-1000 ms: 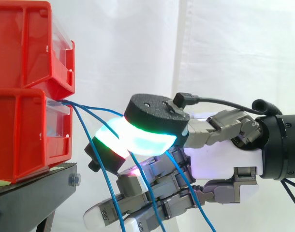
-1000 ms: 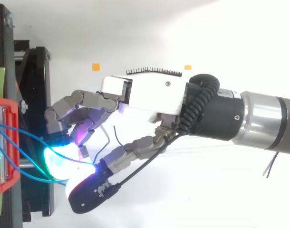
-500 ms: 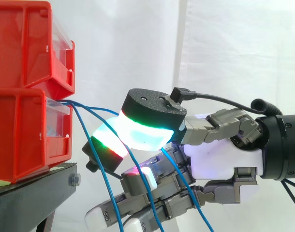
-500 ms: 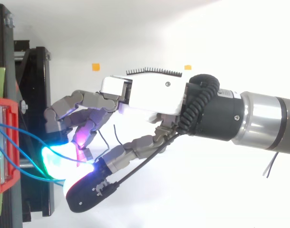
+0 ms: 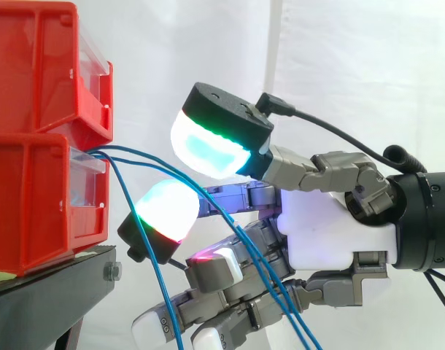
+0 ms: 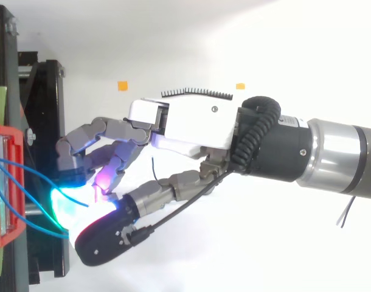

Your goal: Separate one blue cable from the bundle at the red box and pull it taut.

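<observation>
Two red bins are stacked at the left on a black stand, the upper bin resting on the lower bin. Blue cables come out over the lower bin's clear front and run right and down among the fingers of the robot hand. What else the bins hold is hidden. The robot hand is partly open: its thumb pad stands apart above a glowing finger pad, and the cables pass loosely between them, none pinched.
</observation>
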`<action>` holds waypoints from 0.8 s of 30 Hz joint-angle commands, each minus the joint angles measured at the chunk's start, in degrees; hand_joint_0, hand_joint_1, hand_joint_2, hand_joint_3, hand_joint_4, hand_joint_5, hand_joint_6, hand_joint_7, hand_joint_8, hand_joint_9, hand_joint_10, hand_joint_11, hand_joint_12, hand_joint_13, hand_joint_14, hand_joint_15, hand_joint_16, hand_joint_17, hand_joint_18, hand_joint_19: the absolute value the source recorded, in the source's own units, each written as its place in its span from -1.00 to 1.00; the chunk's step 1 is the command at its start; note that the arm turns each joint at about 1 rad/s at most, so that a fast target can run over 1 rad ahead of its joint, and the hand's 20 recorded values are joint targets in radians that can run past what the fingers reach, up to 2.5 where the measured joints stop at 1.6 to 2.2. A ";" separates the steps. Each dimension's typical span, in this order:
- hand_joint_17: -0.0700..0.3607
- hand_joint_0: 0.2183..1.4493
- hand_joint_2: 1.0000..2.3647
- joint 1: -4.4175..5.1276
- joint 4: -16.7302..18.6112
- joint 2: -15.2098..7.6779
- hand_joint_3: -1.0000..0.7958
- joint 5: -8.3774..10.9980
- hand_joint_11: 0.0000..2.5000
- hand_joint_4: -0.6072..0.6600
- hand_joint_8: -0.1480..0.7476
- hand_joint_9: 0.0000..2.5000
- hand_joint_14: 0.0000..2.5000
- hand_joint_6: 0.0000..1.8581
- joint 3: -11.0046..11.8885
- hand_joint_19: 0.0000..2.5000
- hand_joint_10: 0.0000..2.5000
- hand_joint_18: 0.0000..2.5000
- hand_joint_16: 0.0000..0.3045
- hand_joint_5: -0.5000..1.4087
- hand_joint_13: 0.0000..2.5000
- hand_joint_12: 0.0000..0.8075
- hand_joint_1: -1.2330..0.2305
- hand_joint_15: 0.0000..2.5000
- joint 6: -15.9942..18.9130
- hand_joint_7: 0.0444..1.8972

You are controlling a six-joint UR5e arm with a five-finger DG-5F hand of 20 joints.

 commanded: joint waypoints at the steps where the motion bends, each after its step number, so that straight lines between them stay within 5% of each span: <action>1: -0.14 -0.52 -1.00 0.03 0.00 0.00 -0.44 0.00 -0.02 -0.06 0.00 -0.12 -0.99 -0.20 0.01 -0.54 -0.98 -0.44 -0.67 -0.61 -0.49 -0.04 -0.08 -0.68 0.02 0.19; 10: -0.19 -0.31 -1.00 0.03 0.00 0.00 -0.44 0.00 0.00 -0.09 -0.04 -0.13 -0.99 -0.20 0.01 -0.53 -0.98 -0.46 -0.69 -0.61 -0.49 -0.07 -0.30 -0.67 0.02 0.23; 15: -0.18 -0.31 -0.98 -0.06 0.00 0.00 -0.21 0.00 0.00 -0.06 -0.04 -0.15 -0.99 -0.11 0.01 -0.53 -0.98 -0.46 -0.69 -0.65 -0.49 -0.06 -0.45 -0.67 0.02 0.23; 24: -0.16 -0.42 -1.00 0.03 0.00 0.00 -0.44 0.00 0.01 0.00 -0.03 -0.13 -0.99 -0.10 0.10 -0.54 -0.98 -0.46 -0.68 -0.65 -0.50 -0.05 -0.48 -0.67 0.02 0.18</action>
